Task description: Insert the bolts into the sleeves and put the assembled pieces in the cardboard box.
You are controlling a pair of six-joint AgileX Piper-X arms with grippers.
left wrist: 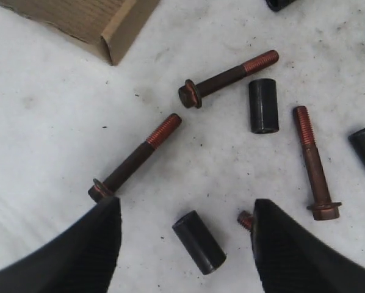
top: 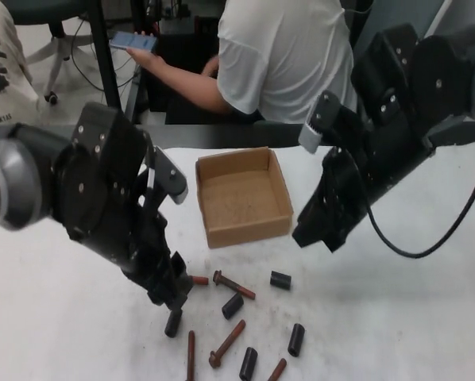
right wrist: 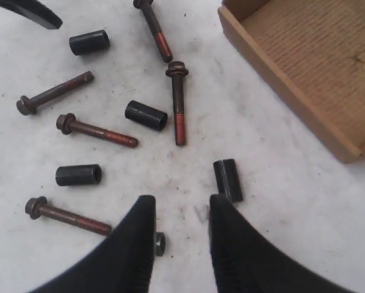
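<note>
Barely started: nothing assembled, nothing boxed.
White surface [top: 396, 317]; cardboard box [top: 249, 230] at far middle, no pieces inside. Left pincer [left wrist: 185, 213] open, empty, low over the scattered parts. Right pincer [right wrist: 182, 201] open, empty, near the box. Bolts [left wrist: 228, 78] and sleeves [left wrist: 263, 105] lie loose, all separate. Every insertion is left to do.

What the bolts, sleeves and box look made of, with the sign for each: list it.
Bolts: likely steel, reddish-brown coating; threaded shanks, flanged heads. Sleeves: probably metal, matte black; plastic possible. Box: brown corrugated cardboard; ribbed floor.
</note>
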